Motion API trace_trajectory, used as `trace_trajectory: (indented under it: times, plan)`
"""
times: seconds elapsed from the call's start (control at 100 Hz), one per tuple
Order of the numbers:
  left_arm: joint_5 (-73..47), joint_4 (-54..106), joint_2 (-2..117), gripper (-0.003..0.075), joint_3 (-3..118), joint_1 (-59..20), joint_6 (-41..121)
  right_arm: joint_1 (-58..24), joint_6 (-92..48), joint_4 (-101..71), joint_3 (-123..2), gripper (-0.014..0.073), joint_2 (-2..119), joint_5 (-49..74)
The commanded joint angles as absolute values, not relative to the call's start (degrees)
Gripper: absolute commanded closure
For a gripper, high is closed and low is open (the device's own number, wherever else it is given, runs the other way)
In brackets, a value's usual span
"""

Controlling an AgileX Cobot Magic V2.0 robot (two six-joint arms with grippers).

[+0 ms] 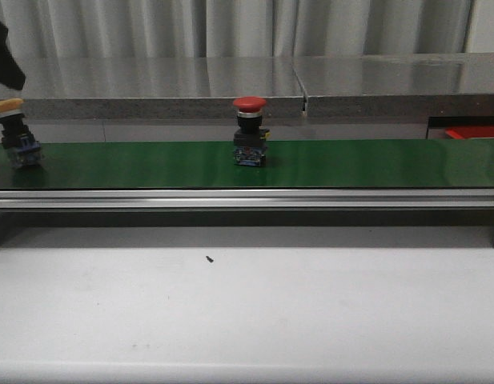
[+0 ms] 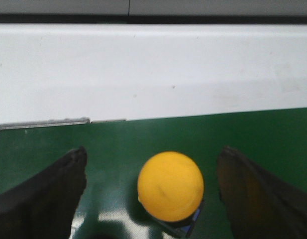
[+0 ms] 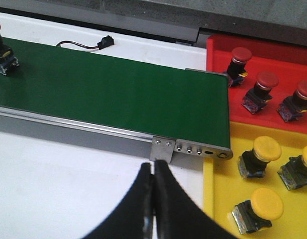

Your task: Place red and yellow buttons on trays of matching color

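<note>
Yellow button (image 2: 170, 185) between open left gripper (image 2: 152, 191) fingers

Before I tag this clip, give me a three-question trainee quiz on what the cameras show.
1. True or false: the left hand is shut on the yellow button.
2. Which button stands mid-belt on the green conveyor in the front view? A) red B) yellow C) none
3. Fill in: the right hand is ____ and holds nothing.

Key
1. False: its fingers stand apart on either side of the button, not touching it.
2. A, the red button.
3. shut. It hangs over the white table, near the yellow tray and red tray.
</note>
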State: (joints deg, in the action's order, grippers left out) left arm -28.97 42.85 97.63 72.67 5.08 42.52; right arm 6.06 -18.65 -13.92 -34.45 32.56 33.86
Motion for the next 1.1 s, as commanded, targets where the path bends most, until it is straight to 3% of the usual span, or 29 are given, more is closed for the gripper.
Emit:
trace_trajectory:
  times: [0.0,0.43,0.8,0.92,1.02,1.09]
  plan:
    - [-30.04,46.99,93.0,0.018,76.27,4.86,42.64,5.92,-19.14,-14.4,-35.87,0.066,32.55,29.49]
    - [-35.42,59.21,83.39,0.0183,78.16,4.86,51.15,5.92,-19.14,-14.46,-35.87,0.066,32.55,29.84]
    - [-27.51,70.48,61.0,0.0192,56.23,4.86,68.55,5.92,-19.14,-14.63,-35.87,0.066,33.18,30.43]
    - [-24.63,70.48,52.29,0.0253,48.0,4.86,68.66,5.92,-19.14,-15.35,-35.87,0.0659,33.18,30.41]
    - [-21.27,70.48,45.84,0.0358,41.81,4.86,68.66,5.92,-19.14,-15.74,-35.87,0.064,33.18,30.52]
    - [-19.56,70.6,41.84,0.0444,38.19,4.86,68.54,5.92,-19.14,-16.04,-35.87,0.0578,33.18,30.81]
